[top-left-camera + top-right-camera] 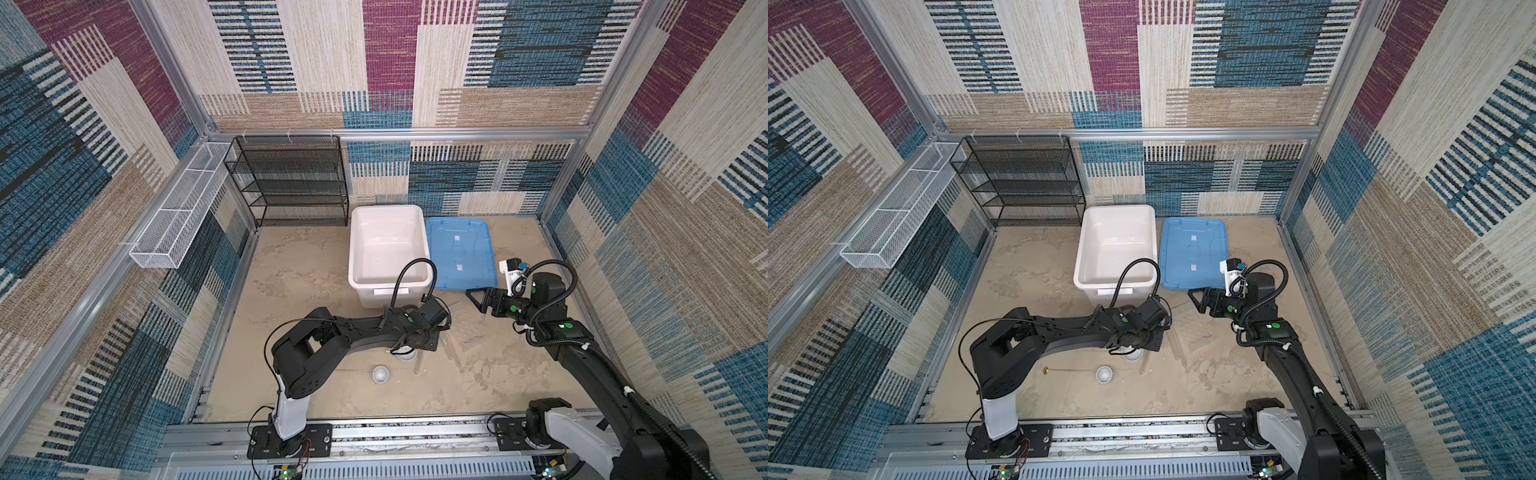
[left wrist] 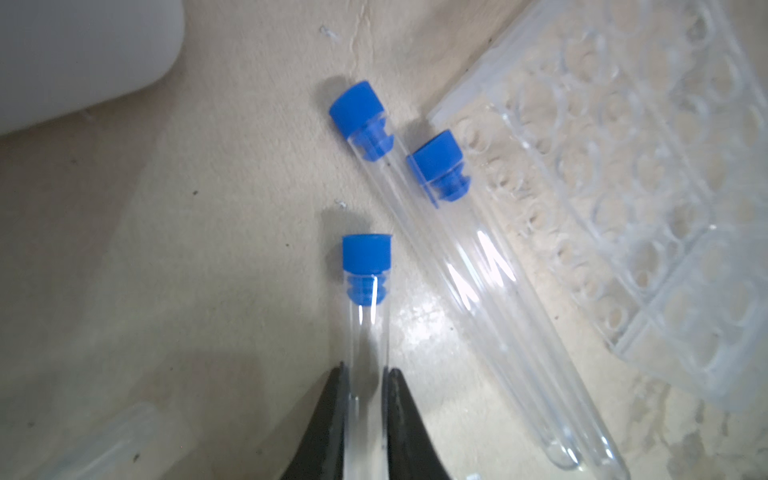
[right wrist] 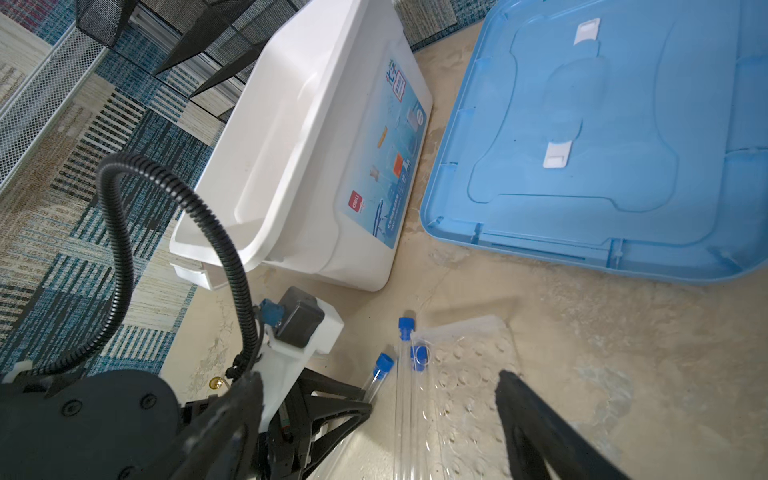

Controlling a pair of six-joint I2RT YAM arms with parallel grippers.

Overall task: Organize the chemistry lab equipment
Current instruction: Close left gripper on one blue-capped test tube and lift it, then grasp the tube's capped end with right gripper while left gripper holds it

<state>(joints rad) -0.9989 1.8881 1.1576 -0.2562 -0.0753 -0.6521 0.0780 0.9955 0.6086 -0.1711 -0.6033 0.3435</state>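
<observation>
1. At the front of the table point(image 1: 291, 291), nearest the rail, a small white bowl point(image 1: 380, 374) sits upright. In a top view, the brass-tipped rod point(image 1: 1075, 370) lies flat beside it, with its brass end well out to the left.
2. A little farther in, a second bowl point(image 1: 406, 354) shows only partly from under the left arm's wrist in both top views.
3. Just past that bowl is the left pincer point(image 2: 365, 382). In the left wrist view its black fingers point(image 2: 324, 415) are closed against both sides of one clear tube point(image 2: 365, 324). The tube's blue cap points away from the pincer. I cannot tell whether the tube is off the table.
4. Beside it, two other tubes point(image 2: 490, 270) lie flat and touch along their lengths, blue caps at the same end. They are just beside the clear rack point(image 2: 623, 187), which lies flat on the table.
5. Farther on, the right pincer point(image 1: 476, 300) hangs above the rack's far side. Its jaws are wide apart and it holds nothing.
6. Behind both arms stands the open white bin point(image 1: 361, 249). The blue lid point(image 1: 457, 245) lies flat just to its right.
7. At the back wall, the black mesh shelf point(image 1: 291, 178) stands left of the bin.
</observation>
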